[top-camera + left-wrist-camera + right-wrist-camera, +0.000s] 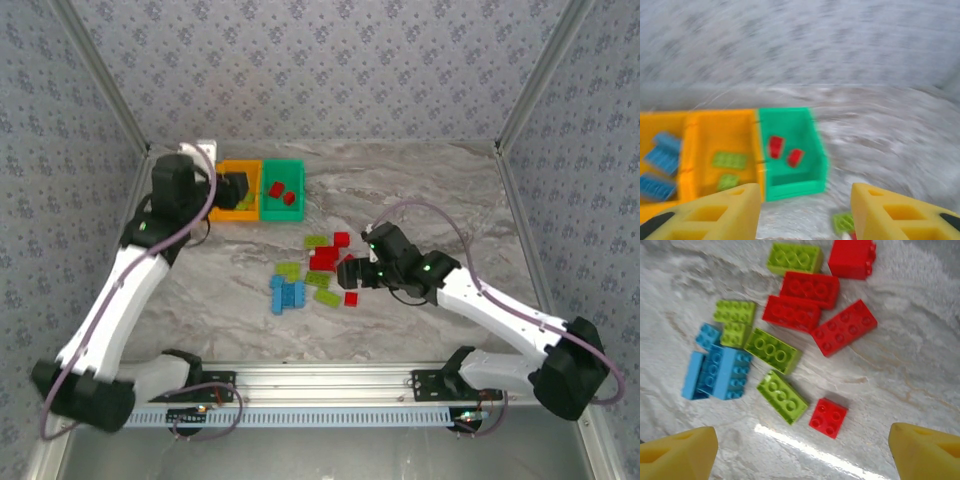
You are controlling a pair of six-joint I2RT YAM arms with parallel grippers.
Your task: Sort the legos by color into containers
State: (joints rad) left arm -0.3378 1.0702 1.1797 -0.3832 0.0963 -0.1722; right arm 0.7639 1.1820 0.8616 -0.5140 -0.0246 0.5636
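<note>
My right hand (802, 447) hangs open, empty, above a small red square plastic brick (828, 418) on the grey marbled counter (920, 365); my left hand (805, 212) open, empty, near the green plastic bin (795, 189).

Left wrist view is blurred; its edge crops the leftmost orange bin (660, 119), holding perhaps three blue legos (662, 159).

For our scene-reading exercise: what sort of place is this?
Probably a robotics lab test cell: patterned walls enclose a marble-look table, two robot arms reach over it, and loose legos lie near sorting containers.
</note>
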